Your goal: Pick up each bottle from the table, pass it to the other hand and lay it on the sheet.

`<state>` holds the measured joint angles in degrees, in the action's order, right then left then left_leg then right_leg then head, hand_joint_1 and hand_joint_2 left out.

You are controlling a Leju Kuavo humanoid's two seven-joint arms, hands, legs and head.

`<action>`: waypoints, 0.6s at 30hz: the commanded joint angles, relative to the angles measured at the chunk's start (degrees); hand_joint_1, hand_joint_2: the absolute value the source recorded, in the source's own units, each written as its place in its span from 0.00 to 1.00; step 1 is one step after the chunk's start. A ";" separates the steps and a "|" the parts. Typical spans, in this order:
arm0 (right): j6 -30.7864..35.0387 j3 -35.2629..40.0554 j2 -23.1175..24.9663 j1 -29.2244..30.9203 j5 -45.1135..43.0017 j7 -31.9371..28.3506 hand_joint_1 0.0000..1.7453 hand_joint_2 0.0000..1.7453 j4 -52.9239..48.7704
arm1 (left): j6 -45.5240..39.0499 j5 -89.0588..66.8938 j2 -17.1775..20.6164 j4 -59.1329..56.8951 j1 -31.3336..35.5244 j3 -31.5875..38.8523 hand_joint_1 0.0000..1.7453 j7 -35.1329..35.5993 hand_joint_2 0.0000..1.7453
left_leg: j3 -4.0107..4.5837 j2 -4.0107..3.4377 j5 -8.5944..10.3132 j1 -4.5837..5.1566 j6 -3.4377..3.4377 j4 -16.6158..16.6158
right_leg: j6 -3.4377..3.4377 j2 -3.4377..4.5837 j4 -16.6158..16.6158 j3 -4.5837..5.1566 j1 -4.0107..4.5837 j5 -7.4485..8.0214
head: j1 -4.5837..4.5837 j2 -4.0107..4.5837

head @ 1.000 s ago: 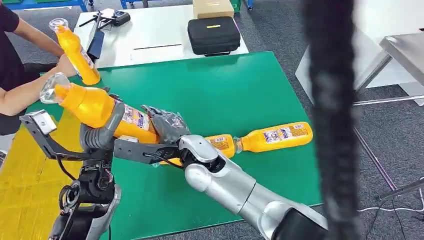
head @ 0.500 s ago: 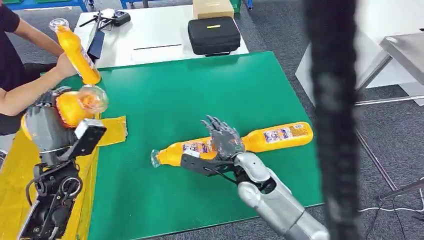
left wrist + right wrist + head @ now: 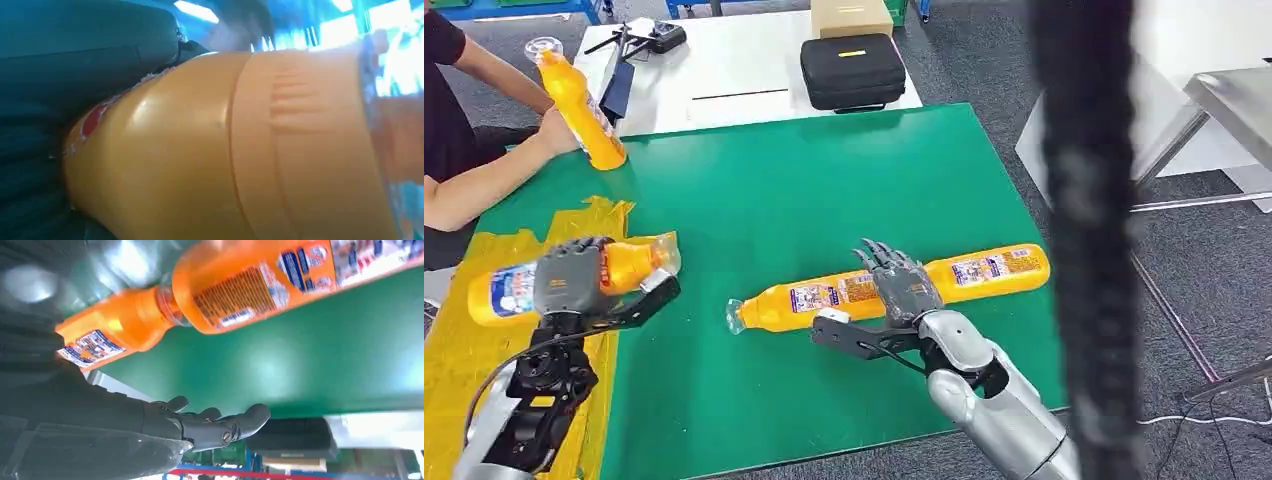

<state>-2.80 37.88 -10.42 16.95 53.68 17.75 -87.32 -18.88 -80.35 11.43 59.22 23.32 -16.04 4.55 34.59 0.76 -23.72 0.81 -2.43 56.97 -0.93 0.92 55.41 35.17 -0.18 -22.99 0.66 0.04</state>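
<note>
green table (image 3: 824,180) sitting on grey carpet, left hand (image 3: 569,278) gripping orange bottle (image 3: 624,265) over yellow sheet (image 3: 464,340), right hand (image 3: 904,285) hovering spread wide, holding nothing, wrist cam catching bottle labels up close

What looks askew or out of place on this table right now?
The yellow sheet is wrinkled, its edge ragged against the green table. At the far corner a person's hand holds an orange bottle tilted. No spills or damage visible.

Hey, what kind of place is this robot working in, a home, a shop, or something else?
Most likely a robotics lab or test workshop: a green work mat over a table, grey office carpet, and a white side table carrying a black zip case and a handheld controller.
</note>
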 commanded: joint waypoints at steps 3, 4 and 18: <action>-2.38 3.56 -1.40 5.73 0.64 -1.28 0.00 1.00 7.49 | 17.58 6.51 -2.44 -22.86 11.71 -13.28 0.00 -3.55 0.00 | -0.04 0.07 0.01 -0.01 0.10 0.00 | -0.03 -0.15 0.00 -0.10 0.00 -0.03 | 0.02 0.00; -3.06 3.83 -1.26 6.17 0.42 -1.71 0.00 1.00 8.48 | 19.48 7.55 -2.68 -23.21 12.24 -13.88 0.00 -4.37 0.00 | -0.17 0.09 -0.05 -0.03 0.16 0.05 | -0.03 -0.22 0.03 -0.25 0.02 -0.10 | 0.04 0.00; -7.26 7.10 2.06 12.79 2.83 -4.63 0.00 1.00 23.61 | 26.63 23.91 -3.33 -20.12 13.34 -13.53 0.00 -12.18 0.00 | -0.23 0.27 0.15 0.00 0.10 -0.02 | -0.03 -0.25 -0.02 -0.36 -0.02 0.02 | 0.04 0.00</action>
<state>-8.50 40.94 -10.73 23.35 55.78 14.38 -77.05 4.56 -63.48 9.44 42.31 35.27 -28.28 -4.68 34.52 1.18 -23.53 0.83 -2.44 56.97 -0.96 0.61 55.44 34.95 -0.21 -22.96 0.70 0.04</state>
